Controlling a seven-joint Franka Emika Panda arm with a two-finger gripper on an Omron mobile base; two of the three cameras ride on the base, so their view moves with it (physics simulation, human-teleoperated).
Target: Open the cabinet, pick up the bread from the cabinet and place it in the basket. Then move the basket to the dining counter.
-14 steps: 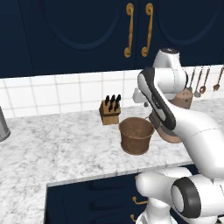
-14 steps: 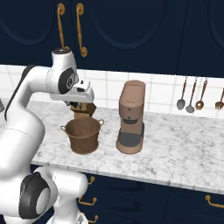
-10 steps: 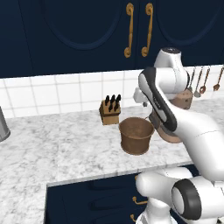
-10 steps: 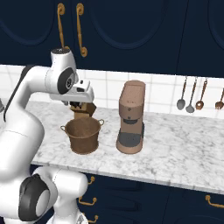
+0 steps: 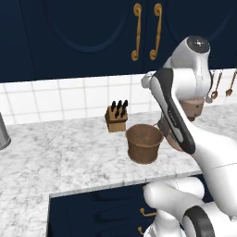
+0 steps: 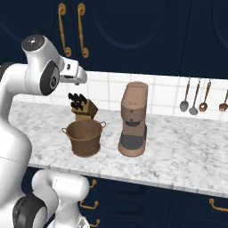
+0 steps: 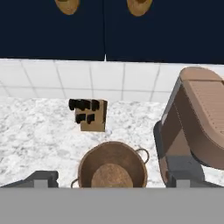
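Remaining unmoved: basket (image 5: 144, 143).

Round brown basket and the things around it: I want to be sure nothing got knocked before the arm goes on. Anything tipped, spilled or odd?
Nothing stands out. The round brown basket stands upright on the marble worktop, beside the upright wooden knife block and brown coffee machine.

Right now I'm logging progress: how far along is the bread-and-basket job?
Done: nothing yet; the basket is empty, and the cabinet doors look shut. In hand: nothing; the hand is open above the basket. Left: getting the bread from the cabinet into the basket, then carrying the basket off the marble worktop to the dining counter.
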